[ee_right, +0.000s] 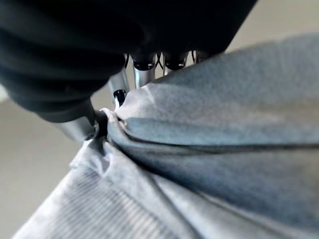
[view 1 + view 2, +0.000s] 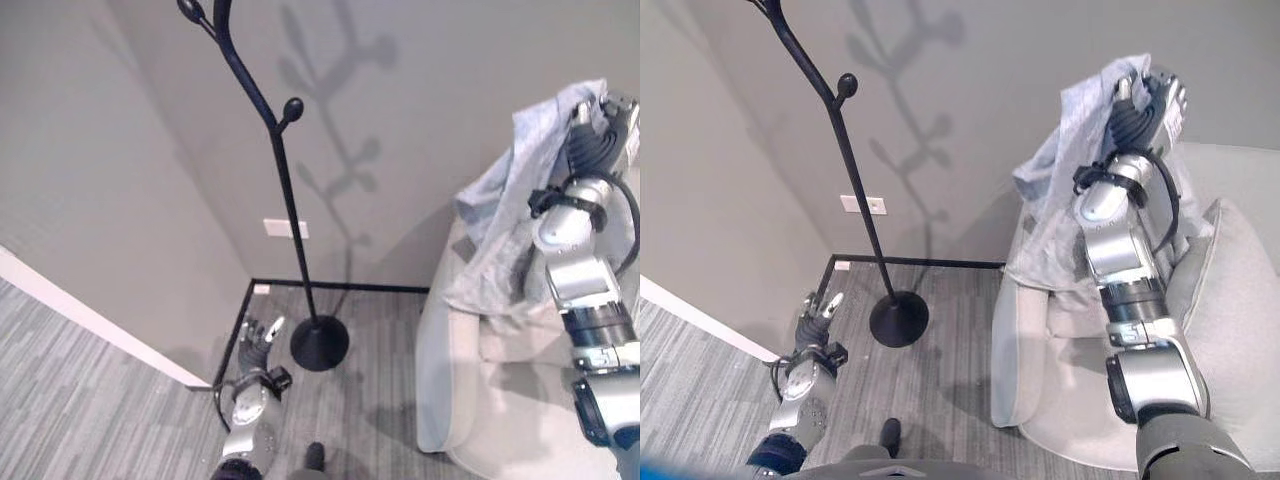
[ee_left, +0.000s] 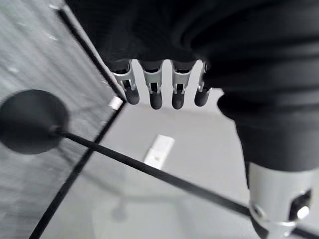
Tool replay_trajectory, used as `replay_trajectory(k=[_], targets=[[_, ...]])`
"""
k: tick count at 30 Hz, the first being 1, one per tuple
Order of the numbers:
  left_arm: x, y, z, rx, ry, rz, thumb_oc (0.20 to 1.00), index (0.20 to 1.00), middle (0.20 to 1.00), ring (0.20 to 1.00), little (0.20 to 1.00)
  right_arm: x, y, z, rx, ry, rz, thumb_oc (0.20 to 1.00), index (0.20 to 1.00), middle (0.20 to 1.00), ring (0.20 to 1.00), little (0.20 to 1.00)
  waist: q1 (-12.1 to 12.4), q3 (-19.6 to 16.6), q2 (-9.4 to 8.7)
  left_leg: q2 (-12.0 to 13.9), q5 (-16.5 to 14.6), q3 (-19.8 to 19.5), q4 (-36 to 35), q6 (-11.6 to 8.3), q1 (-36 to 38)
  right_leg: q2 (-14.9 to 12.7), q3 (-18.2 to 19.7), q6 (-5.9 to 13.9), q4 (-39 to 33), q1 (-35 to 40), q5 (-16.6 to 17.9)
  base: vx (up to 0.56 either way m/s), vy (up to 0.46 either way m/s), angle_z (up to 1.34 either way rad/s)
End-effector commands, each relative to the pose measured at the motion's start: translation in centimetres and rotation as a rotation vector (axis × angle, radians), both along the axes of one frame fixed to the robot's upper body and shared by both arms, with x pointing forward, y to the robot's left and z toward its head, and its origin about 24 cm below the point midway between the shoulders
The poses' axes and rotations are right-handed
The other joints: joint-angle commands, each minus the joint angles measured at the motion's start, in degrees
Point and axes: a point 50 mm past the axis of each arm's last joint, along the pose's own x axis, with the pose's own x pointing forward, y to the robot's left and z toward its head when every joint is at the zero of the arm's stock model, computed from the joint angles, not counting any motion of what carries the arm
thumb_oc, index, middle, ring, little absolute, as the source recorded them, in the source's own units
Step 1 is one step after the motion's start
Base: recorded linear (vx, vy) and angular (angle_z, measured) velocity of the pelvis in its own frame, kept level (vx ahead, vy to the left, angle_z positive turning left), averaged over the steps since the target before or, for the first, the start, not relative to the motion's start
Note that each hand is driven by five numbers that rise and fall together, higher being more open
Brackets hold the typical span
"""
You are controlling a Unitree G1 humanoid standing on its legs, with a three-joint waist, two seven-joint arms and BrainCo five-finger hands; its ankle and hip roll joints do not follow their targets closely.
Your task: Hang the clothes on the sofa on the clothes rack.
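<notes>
The right hand (image 2: 1147, 103) holds the grey cloth (image 2: 1065, 170) up high above the sofa (image 2: 1230, 300), fingers pinching it. The left hand (image 2: 258, 340) hangs low by the black rack (image 2: 283, 180), fingers loose.

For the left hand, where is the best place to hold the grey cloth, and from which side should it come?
Probably the loose lower edge of the grey cloth, hanging over the sofa arm. The right hand already pinches the top, so the folds hang free on the coat rack side. The left hand, open and low, should rise from that side.
</notes>
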Motion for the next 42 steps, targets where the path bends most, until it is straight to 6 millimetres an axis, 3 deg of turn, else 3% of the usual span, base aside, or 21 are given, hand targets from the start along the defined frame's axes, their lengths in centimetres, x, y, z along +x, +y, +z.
replay_trajectory(k=[1,11,21,26,32,42], targets=[[2.2,0.2,2.7,0.135,-0.132,-0.013,1.000,1.000,1.000,1.000,1.000,-1.3,3.9,8.0,-0.083,-0.325,0.182,0.200,0.200,0.200,0.200,0.200,0.1,-5.2,-2.85,5.7,0.5,-1.8,0.0,-2.61,-2.6,-2.3,0.8,-3.03,0.8,-0.9,4.1,0.00,0.000,0.00],[4.5,-2.7,4.4,0.171,-0.193,-0.141,1.000,1.000,1.000,1.000,1.000,-1.3,7.8,15.3,-0.069,-0.441,0.304,0.200,0.200,0.200,0.200,0.200,-1.4,-6.6,-3.51,6.5,0.7,-1.3,0.0,-3.37,-2.7,-1.8,1.2,-3.12,1.0,-1.5,4.3,0.00,0.000,0.00],[5.3,-2.8,4.9,0.210,-0.210,-0.184,1.000,1.000,1.000,1.000,1.000,-1.5,8.3,20.3,-0.065,-0.453,0.294,0.200,0.200,0.200,0.200,0.200,-2.3,-7.6,-3.98,7.0,0.7,-1.0,0.0,-3.71,-2.1,-1.3,1.9,-3.21,1.7,-1.6,4.1,0.00,0.000,0.00],[5.5,-2.7,4.9,0.214,-0.206,-0.186,1.000,1.000,1.000,1.000,1.000,-1.4,8.4,20.9,-0.050,-0.446,0.306,0.200,0.200,0.200,0.200,0.200,-2.5,-7.8,-3.97,7.0,0.7,-1.2,0.0,-3.82,-2.1,-1.2,1.8,-3.21,1.7,-1.6,4.0,0.00,0.000,0.00],[5.8,-2.7,4.2,0.236,-0.163,-0.188,1.000,1.000,1.000,1.000,1.000,-1.6,9.7,21.9,-0.045,-0.445,0.372,0.200,0.200,0.200,0.200,0.200,-2.9,-8.2,-4.48,7.1,0.6,-1.1,0.0,-3.84,-1.8,-1.1,2.2,-3.25,2.5,-2.0,3.7,0.00,0.000,0.00],[6.8,-3.5,4.8,0.237,-0.173,-0.199,1.000,1.000,1.000,1.000,1.000,-2.0,11.6,23.0,0.015,-0.450,0.479,0.200,0.200,0.200,0.200,0.200,-2.9,-9.2,-5.70,7.4,0.3,-1.3,0.0,-3.99,-1.1,-0.7,2.1,-3.28,2.9,-1.7,3.2,0.00,0.000,0.00]])
